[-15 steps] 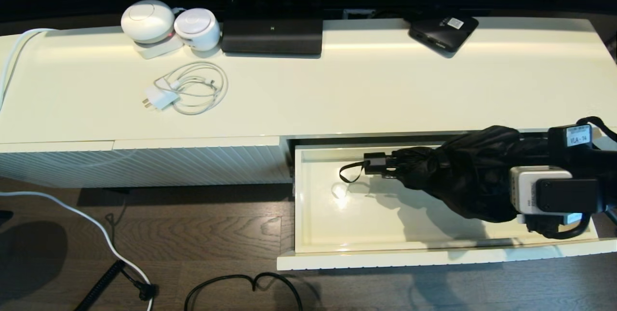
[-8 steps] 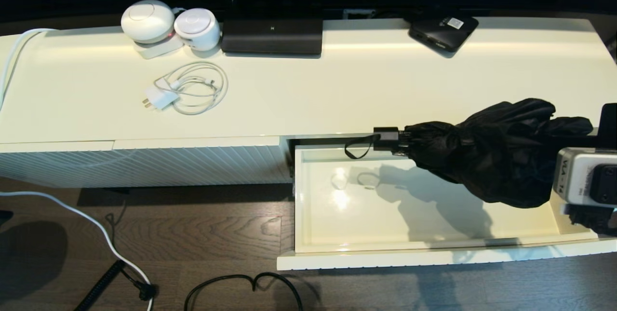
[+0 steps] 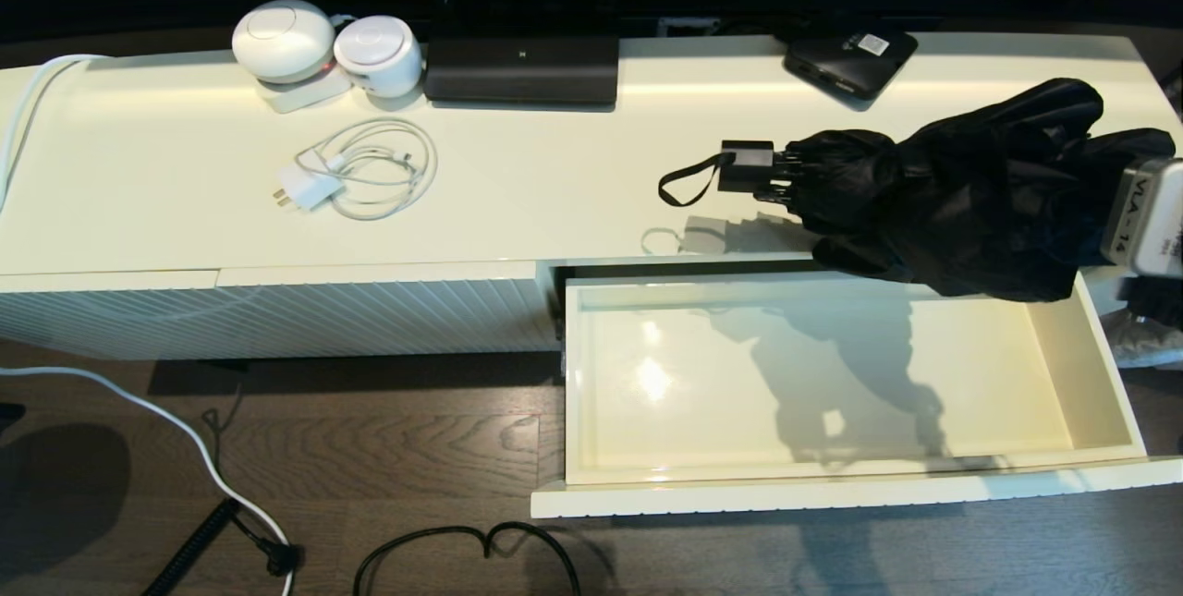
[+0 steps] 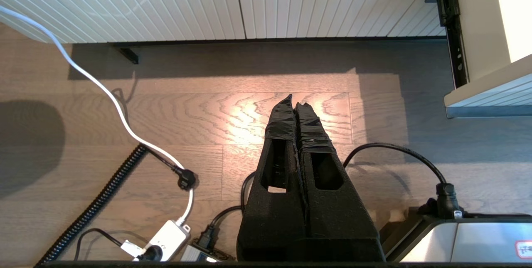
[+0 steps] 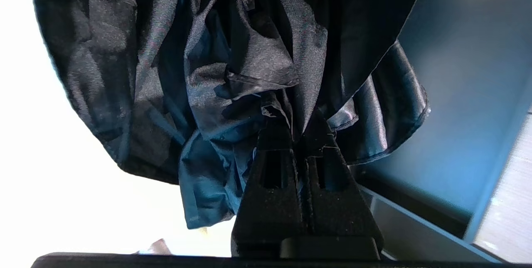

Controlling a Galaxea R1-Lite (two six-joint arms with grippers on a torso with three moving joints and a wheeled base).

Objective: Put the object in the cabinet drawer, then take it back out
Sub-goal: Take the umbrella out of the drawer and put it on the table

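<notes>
The black folding umbrella [image 3: 943,185] hangs in the air over the right part of the cabinet top, handle [image 3: 747,166] and wrist loop [image 3: 686,182] pointing left. My right gripper [image 5: 296,124] is shut on a fold of its glossy fabric [image 5: 232,68]; in the head view only the wrist [image 3: 1146,217] shows at the right edge. The cream drawer [image 3: 591,374] stands pulled out below, its glossy inside empty. My left gripper [image 4: 296,102] is shut on nothing, low over the wooden floor left of the drawer.
On the cabinet top [image 3: 554,180] lie a white charger with coiled cable [image 3: 356,173], two white round devices [image 3: 323,43], a long black box [image 3: 522,67] and a flat black box with a sticker [image 3: 850,58]. Cables [image 3: 462,545] and a power strip [image 4: 166,241] lie on the floor.
The right gripper has lifted the umbrella out of the drawer and carried it up and back over the cabinet top. The drawer is now empty. The left arm has not moved.
</notes>
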